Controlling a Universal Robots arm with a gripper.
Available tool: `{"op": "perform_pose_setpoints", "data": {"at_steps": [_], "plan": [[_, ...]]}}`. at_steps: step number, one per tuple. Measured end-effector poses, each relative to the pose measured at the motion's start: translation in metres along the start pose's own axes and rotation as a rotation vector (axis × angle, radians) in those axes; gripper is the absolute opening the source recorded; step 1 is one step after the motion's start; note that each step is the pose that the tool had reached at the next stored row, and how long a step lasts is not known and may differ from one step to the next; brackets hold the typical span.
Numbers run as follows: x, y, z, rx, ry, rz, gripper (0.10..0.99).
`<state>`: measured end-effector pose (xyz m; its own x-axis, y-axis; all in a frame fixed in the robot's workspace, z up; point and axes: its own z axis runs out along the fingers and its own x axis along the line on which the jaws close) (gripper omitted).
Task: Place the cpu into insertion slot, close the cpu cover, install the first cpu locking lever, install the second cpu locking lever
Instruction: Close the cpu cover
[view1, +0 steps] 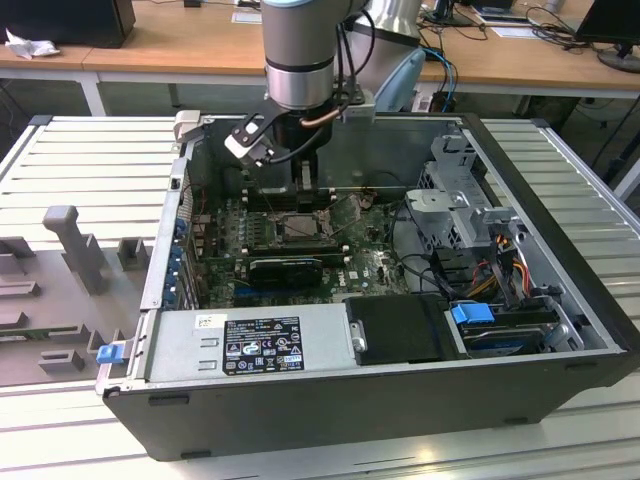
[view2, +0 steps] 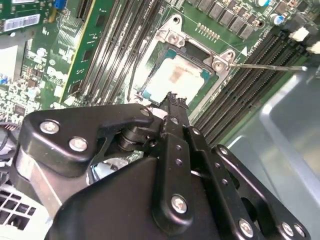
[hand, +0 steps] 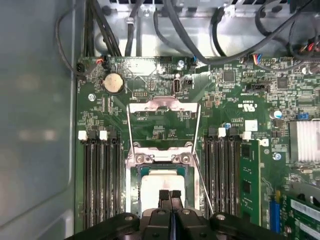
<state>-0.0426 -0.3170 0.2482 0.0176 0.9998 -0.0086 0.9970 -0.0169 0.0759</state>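
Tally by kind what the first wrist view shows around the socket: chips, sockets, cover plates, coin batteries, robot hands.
cpu: 1
insertion slot: 1
cpu cover: 1
coin battery: 1
hand: 1
Total: 5

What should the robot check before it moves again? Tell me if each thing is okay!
1. Is the cpu in the insertion slot? Ok: it lies flat inside the silver rim.
2. Is the cpu cover closed? Not ok: it is swung open, away from the slot.
3. Is the locking lever latched? Not ok: the thin rod sticks out free beside the slot.
4. Is the other lever latched? Cannot tell.
5. Is the gripper empty? Ok: its fingers are shut together with nothing between them, over the cpu.
6. Is the gripper touching the cpu? Cannot tell.
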Motion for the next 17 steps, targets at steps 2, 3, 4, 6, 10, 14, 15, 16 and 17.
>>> {"op": "perform_pose_setpoints", "data": {"at_steps": [2,3,4,6,10,14,15,16,17], "plan": [[0.0000,0.0072,-0.0047,0.005,0.0020,0.000,0.106],[0.0002,0.0145,-0.0041,0.006,0.0047,0.000,0.106],[0.0003,0.0195,-0.0037,0.006,0.0054,0.001,0.106],[0.0005,0.0321,-0.0027,0.007,0.0057,0.001,0.106],[0.0005,0.0356,-0.0091,0.008,0.0056,0.001,0.106],[0.0000,0.0376,-0.0100,0.008,0.0057,0.000,0.106],[0.0000,0.0396,-0.0098,0.008,0.0055,0.001,0.106],[0.0000,0.0413,-0.0097,0.008,0.0055,0.000,0.106],[0.0000,0.0423,-0.0096,0.008,0.0054,0.000,0.106]]}}
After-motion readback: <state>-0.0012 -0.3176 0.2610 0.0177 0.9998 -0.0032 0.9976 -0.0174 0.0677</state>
